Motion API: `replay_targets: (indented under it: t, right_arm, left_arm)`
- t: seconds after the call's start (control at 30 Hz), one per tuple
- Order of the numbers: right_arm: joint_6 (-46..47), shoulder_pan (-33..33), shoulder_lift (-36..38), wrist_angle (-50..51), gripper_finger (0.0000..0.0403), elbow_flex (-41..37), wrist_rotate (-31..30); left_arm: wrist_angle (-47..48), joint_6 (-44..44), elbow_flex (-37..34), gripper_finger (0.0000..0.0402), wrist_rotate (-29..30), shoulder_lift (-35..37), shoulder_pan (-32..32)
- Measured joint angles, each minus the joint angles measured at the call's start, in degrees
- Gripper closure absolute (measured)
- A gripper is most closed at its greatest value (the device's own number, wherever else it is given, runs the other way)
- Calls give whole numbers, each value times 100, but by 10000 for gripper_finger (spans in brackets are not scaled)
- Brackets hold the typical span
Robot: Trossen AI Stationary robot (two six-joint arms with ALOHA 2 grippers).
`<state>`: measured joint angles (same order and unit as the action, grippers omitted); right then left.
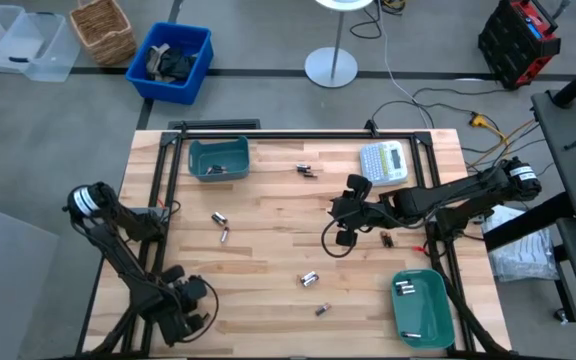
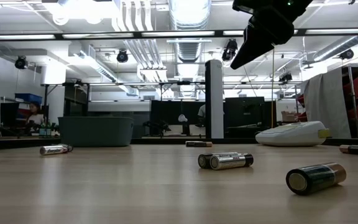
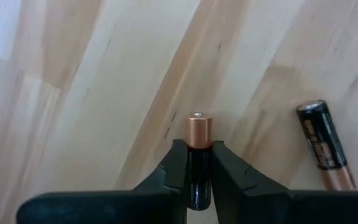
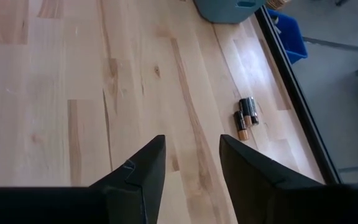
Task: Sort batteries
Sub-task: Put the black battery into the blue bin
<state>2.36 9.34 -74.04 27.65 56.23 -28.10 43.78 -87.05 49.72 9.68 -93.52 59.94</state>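
Note:
My left gripper [image 1: 183, 312], near the table's front left corner, points down and is shut on a battery [image 3: 199, 129] with a coppery end and a black body. A second coppery-and-black battery [image 3: 325, 146] lies on the wood close beside it. My right gripper [image 4: 191, 140] hangs open above the middle of the table [image 1: 336, 215], touching nothing. More batteries lie loose on their sides: two [image 1: 220, 225] at centre left, some [image 1: 306, 170] at the far middle, others [image 1: 309, 279] [image 1: 320, 310] at the near middle, and two [image 1: 388, 238] under the right arm. My left gripper pinches the battery's black body [image 3: 199, 168] between its two fingers, one on each long side. The fingers come from above, pointing down, and lie across the battery. The coppery end [image 3: 199, 127] sticks out past them. The battery lies level at the table top.
A teal bin [image 1: 218, 158] stands at the far left. Another teal bin [image 1: 423, 305] at the near right holds a few batteries. A grey-white label maker [image 1: 383, 162] sits at the far right. A black frame [image 1: 298, 133] runs along the table's far edge and sides.

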Motion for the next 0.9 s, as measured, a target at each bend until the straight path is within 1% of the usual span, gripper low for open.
replay_targets:
  t: [0.1,0.17,0.33,0.47,0.6,0.7,0.77,0.9]
  right_arm:
    - [-16,0,0,-1,262,4,0]
    - [-16,0,0,-4,267,4,1]
    - [-14,0,0,-5,283,4,2]
    - [-34,0,0,-8,296,4,0]
    - [-73,-1,0,-8,308,4,2]
    - [-82,-1,0,-9,317,4,2]
    - [-102,0,0,-10,324,4,2]
    - [-202,-1,0,-10,336,4,2]
  left_arm:
    - [86,-160,47,379,50,227,0]
    - [210,-206,167,379,292,366,2]
    - [830,-50,734,379,1316,651,-2]
    - [1729,15,1357,379,2236,717,-5]
    - [2486,22,1892,379,2864,688,-101]
    - [2848,27,2142,379,3255,658,-338]
    - [2912,212,2213,379,3456,658,-615]
    - [2887,914,2296,379,3636,656,-1475]
